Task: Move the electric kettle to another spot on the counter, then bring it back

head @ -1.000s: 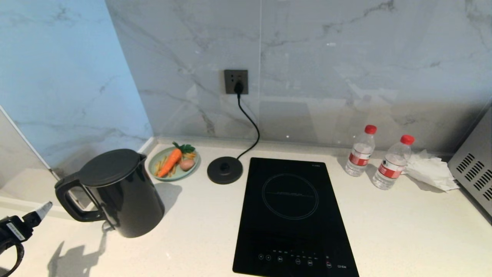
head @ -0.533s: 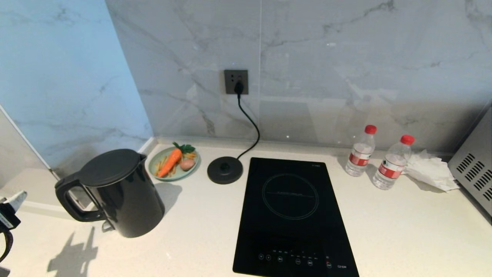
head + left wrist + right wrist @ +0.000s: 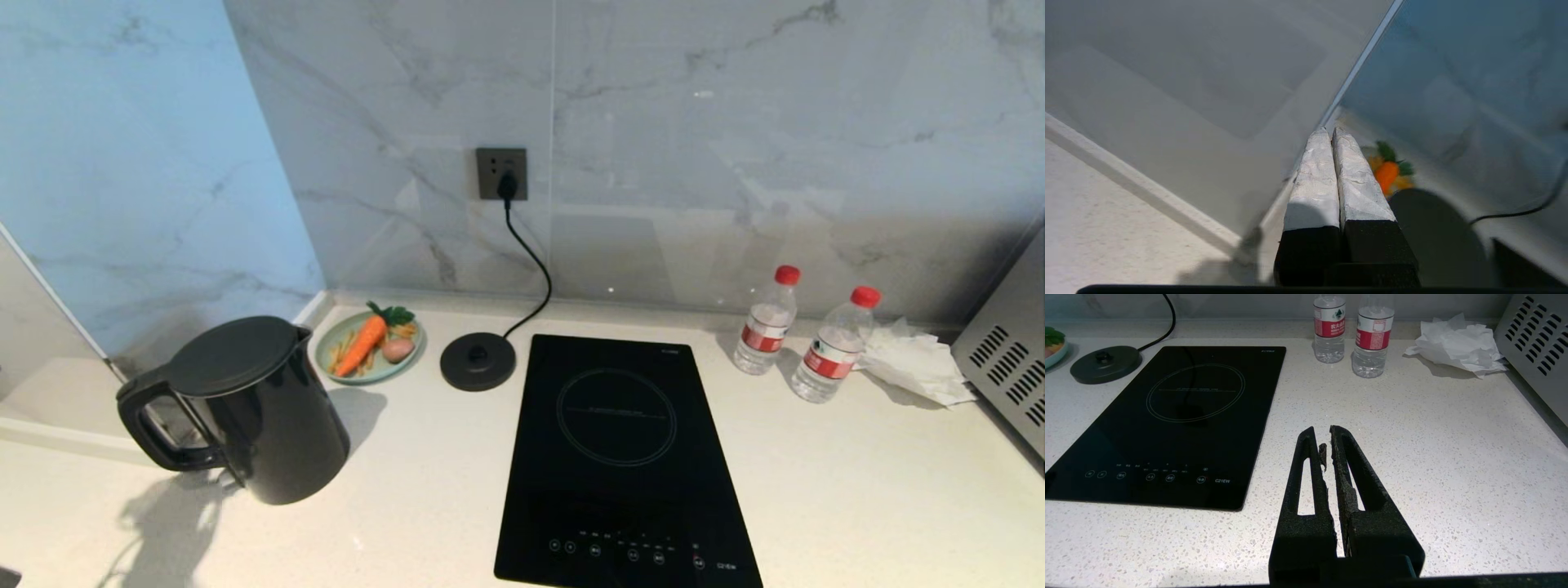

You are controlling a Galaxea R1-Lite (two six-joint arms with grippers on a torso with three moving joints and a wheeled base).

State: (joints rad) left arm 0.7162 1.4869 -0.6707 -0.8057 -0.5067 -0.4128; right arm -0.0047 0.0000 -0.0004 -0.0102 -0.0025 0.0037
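Your left gripper (image 3: 1329, 132), visible at the left edge of the head view a second ago, is gone from that view now; only its shadow lies on the desk (image 3: 424, 482) beside the electric kettle (image 3: 245, 408). In the left wrist view its fingers (image 3: 1314, 179) are pressed together on nothing, pointing toward the corner where the carrot plate (image 3: 369, 346) sits. The kettle stands upright on the left of the desk, handle facing outward, off its base disc (image 3: 478, 361) and well apart from it. So it looks brought back and let go, and the job seems done. Your right gripper (image 3: 1327, 435) hangs idle over the desk by the hob (image 3: 1167, 416), fingers closed and empty.
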